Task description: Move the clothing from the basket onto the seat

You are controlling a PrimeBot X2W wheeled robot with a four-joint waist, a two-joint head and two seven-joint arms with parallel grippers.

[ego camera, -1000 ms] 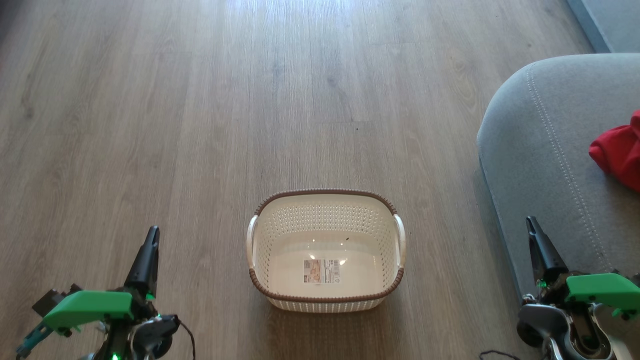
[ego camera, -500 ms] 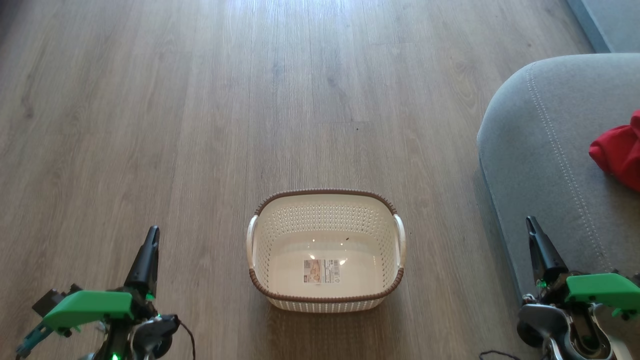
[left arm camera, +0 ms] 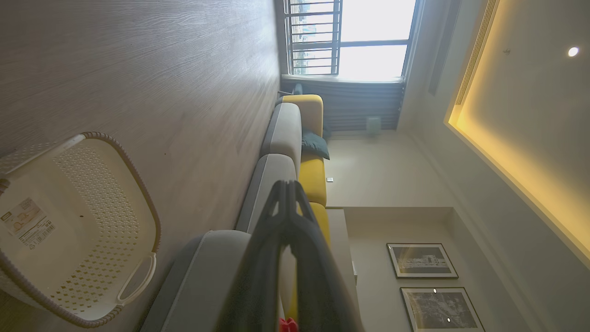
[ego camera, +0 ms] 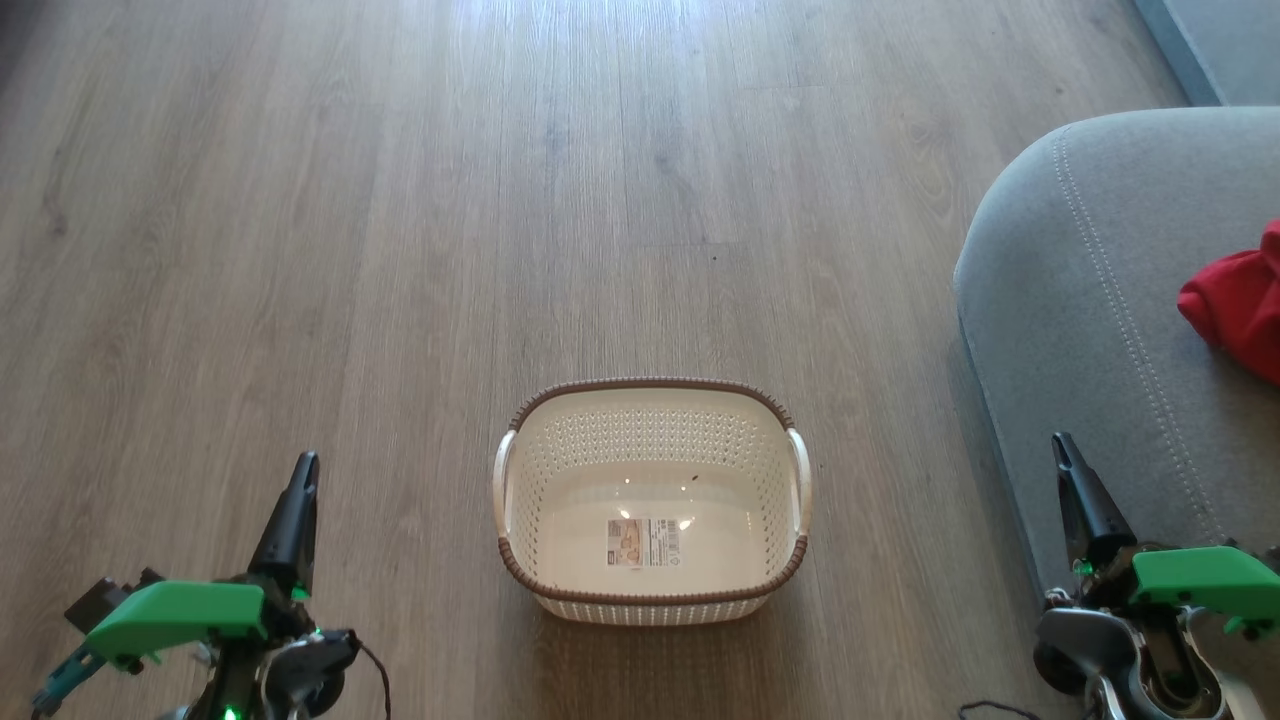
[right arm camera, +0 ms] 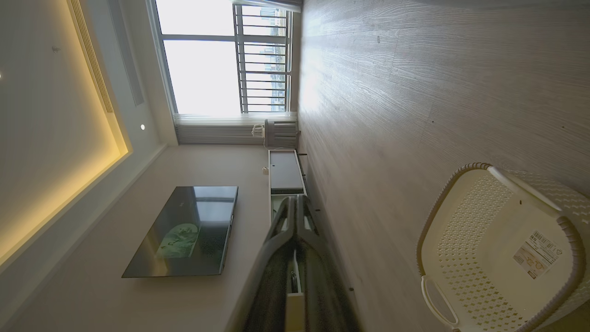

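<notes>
The basket (ego camera: 650, 440) stands mouth-up on the floor (ego camera: 400, 250), long axis left-right. The clothing (ego camera: 1240, 305) lies bunched on the seat (ego camera: 1080, 300). The left gripper (ego camera: 300, 480) and right gripper (ego camera: 1065, 455) have their fingers clenched.

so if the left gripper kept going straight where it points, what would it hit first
Nothing near: the left gripper points over wood floor, left of the basket. Its wrist view lines its tips up with the far sofa, probably first, though depth is unclear.

The oval cream-white perforated basket (ego camera: 650, 440) is glossy plastic with a paper label (ego camera: 643, 542). The grey-brown plank floor (ego camera: 400, 200) is matt wood, perhaps laminate. The light grey seat (ego camera: 1080, 300) is woven cloth; the red clothing (ego camera: 1240, 305), soft fabric.
</notes>
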